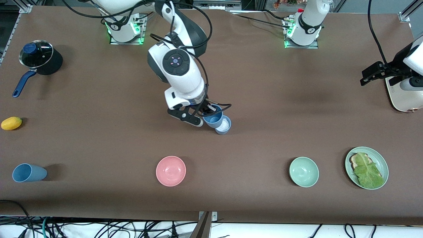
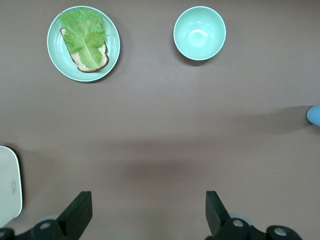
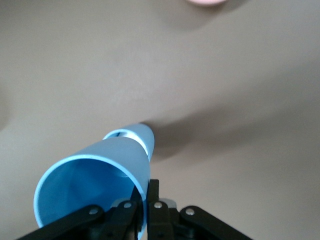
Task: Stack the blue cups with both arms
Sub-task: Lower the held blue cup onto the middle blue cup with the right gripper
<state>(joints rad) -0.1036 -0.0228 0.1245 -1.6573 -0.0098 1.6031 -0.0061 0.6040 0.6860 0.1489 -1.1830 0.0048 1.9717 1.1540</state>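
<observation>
My right gripper (image 1: 204,114) is shut on the rim of a blue cup (image 1: 213,119) and holds it tilted at mid-table. In the right wrist view the fingers (image 3: 155,192) pinch the cup's wall (image 3: 95,175). The held cup's base is not yet at the mouth of a greyer blue cup (image 1: 224,125) standing on the table, which also shows in the right wrist view (image 3: 145,134). Another blue cup (image 1: 28,172) lies on its side at the right arm's end, near the front edge. My left gripper (image 1: 365,77) waits open and empty at the left arm's end (image 2: 147,210).
A pink bowl (image 1: 171,171), a mint bowl (image 1: 304,172) and a plate with bread and lettuce (image 1: 380,158) line the front. A lidded pot (image 1: 36,54) and a yellow fruit (image 1: 11,123) are at the right arm's end. A white appliance (image 1: 401,97) sits beneath the left gripper.
</observation>
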